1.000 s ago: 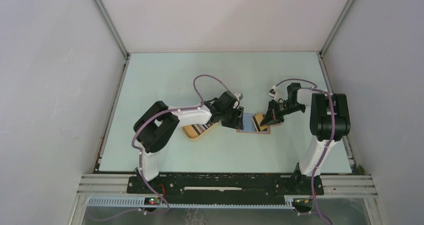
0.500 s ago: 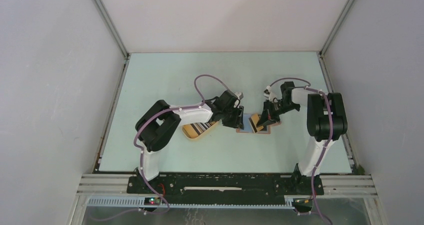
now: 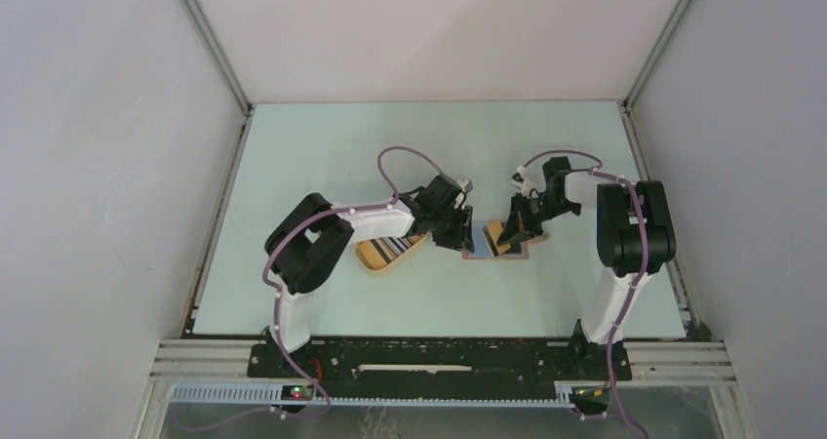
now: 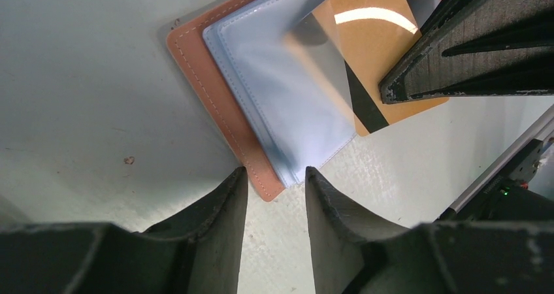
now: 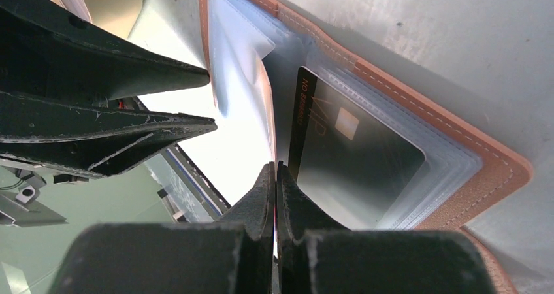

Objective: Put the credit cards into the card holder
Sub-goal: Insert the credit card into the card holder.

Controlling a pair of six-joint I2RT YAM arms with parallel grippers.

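Note:
The reddish-brown card holder [image 3: 476, 252] lies open on the table, its light blue sleeves up [image 4: 196, 65] [image 5: 457, 144]. My right gripper [image 3: 509, 236] [image 5: 276, 166] is shut on a gold credit card [image 4: 372, 46] with a black stripe, held tilted, its edge in among the sleeves. A black card [image 5: 359, 150] sits in a clear sleeve. My left gripper [image 3: 466, 234] [image 4: 276, 176] is open, and its fingertips straddle the holder's near corner. More striped credit cards [image 3: 393, 249] lie in the yellow tray [image 3: 371, 259].
The yellow oval tray sits just left of the holder, partly under my left arm. The two grippers are close together over the holder. White enclosure walls ring the pale green table [image 3: 322, 156], with metal rails along its edges.
My right gripper has moved left with the gold card, closer over the holder. My left gripper's jaws have narrowed a little around the holder's corner.

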